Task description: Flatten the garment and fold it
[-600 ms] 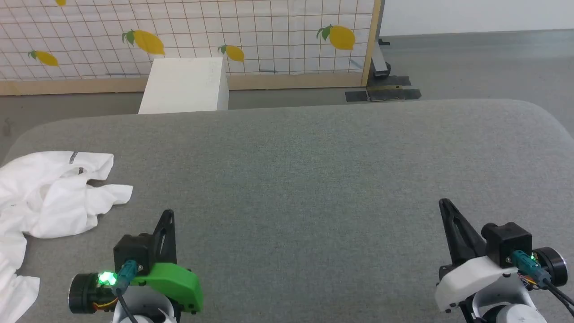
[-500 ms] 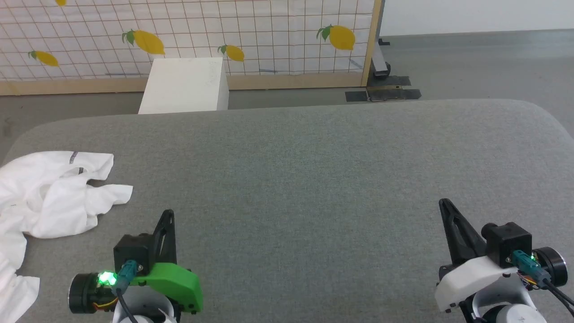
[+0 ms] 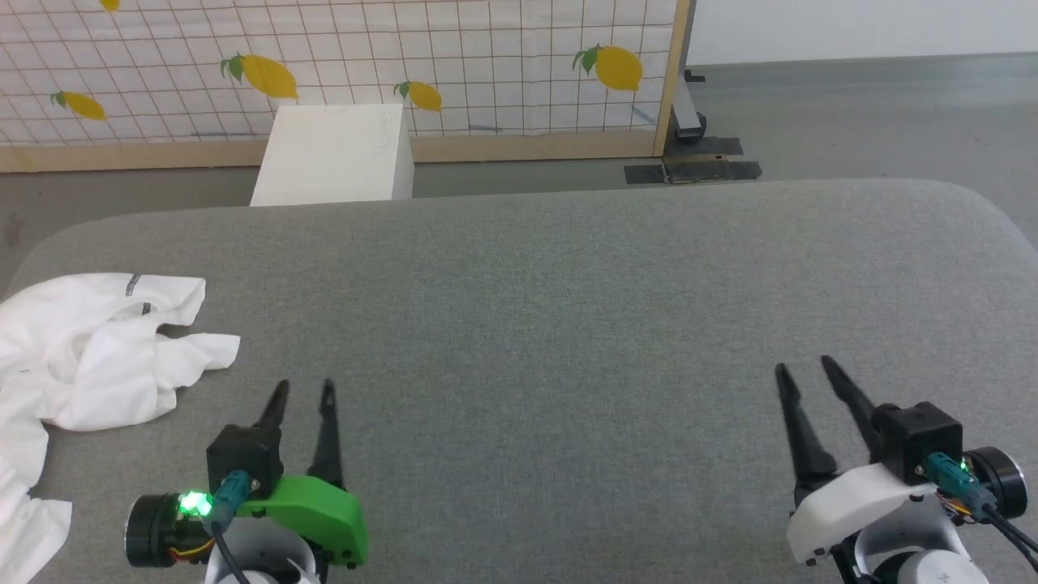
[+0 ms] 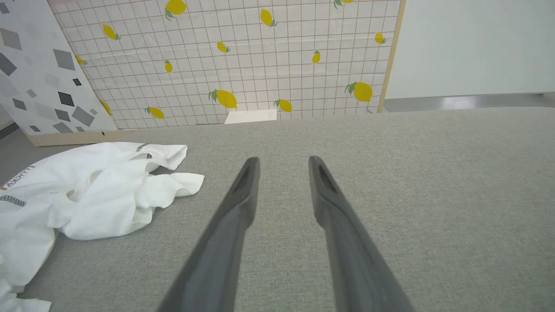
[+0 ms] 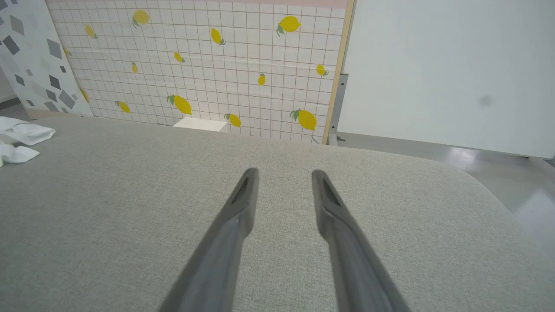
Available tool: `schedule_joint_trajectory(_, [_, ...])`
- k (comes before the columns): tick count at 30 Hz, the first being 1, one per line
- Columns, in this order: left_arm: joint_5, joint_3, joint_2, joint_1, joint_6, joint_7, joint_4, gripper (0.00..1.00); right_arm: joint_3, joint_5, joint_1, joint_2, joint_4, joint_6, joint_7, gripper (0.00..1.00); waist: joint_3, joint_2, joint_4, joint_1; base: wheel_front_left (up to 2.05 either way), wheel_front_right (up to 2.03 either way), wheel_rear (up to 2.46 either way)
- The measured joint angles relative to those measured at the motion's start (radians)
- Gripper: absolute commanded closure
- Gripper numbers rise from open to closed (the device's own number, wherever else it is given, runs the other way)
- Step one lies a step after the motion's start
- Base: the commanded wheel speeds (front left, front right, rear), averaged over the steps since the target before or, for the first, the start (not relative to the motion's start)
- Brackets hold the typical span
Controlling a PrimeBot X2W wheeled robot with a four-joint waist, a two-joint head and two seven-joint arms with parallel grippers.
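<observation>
While the garment [image 3: 97,357] lies crumpled at the left edge of the grey table [image 3: 568,276], nothing is gripped.
Left gripper [image 3: 303,384]: fingers spread, empty, near garment, not touching. Right gripper [image 3: 804,362]: fingers spread, empty, well apart from it.

The garment [image 3: 89,357] lies on the table [image 3: 568,308] at its left edge. The left gripper [image 3: 304,384] sits near and to the garment's right, not touching it. The right gripper [image 3: 803,362] is near right, well apart. Beyond the table's far edge stands a box [image 3: 332,154], with a screen [image 3: 486,65] behind it.
</observation>
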Motion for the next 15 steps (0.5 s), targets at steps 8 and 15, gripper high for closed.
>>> schedule_joint_trajectory(8, [-0.006,-0.004,0.0,0.001,0.001,-0.005,-0.001,0.0,-0.012,0.003,0.0,0.0,0.001,0.0,-0.005,0.0,0.0,0.0,0.0,0.0,0.0,0.0,0.0])
schedule_joint_trajectory(15, [-0.009,-0.006,0.0,0.002,0.004,-0.019,-0.005,0.0,-0.034,0.01,0.001,0.0,0.003,0.0,-0.019,0.0,0.001,0.0,0.0,0.0,0.0,0.0,0.0])
